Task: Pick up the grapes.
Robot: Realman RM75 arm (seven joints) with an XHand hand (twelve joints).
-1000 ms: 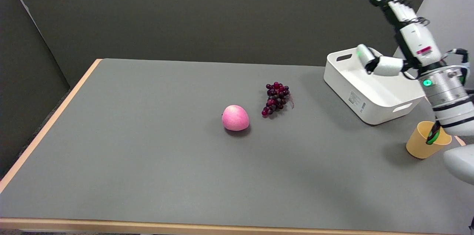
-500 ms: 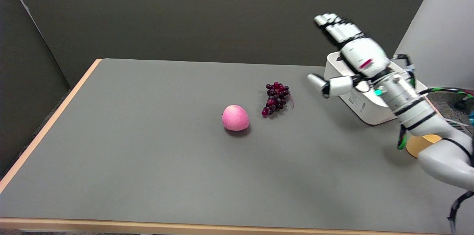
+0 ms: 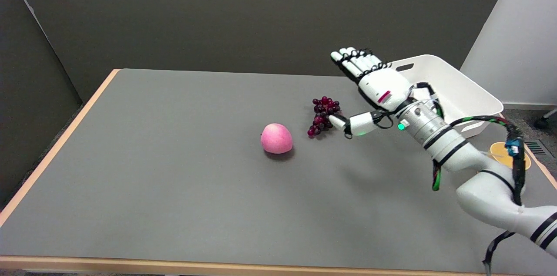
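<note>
A dark red bunch of grapes (image 3: 323, 115) lies on the grey table (image 3: 174, 171), a little right of centre. My right hand (image 3: 370, 86) hovers just to the right of the bunch, open, its fingers stretched up and to the left. The thumb points left and its tip overlaps the bunch's lower right edge; I cannot tell whether it touches. Nothing is in the hand. The arm reaches in from the lower right.
A pink apple (image 3: 276, 138) lies close to the left of the grapes, nearer to me. A white bin (image 3: 461, 89) stands at the table's right behind the arm. A yellow cup (image 3: 500, 152) shows partly behind the forearm at the right edge.
The right hand has swung down and left from high above the white bin to just beside the grapes. Grapes and apple have not moved.
</note>
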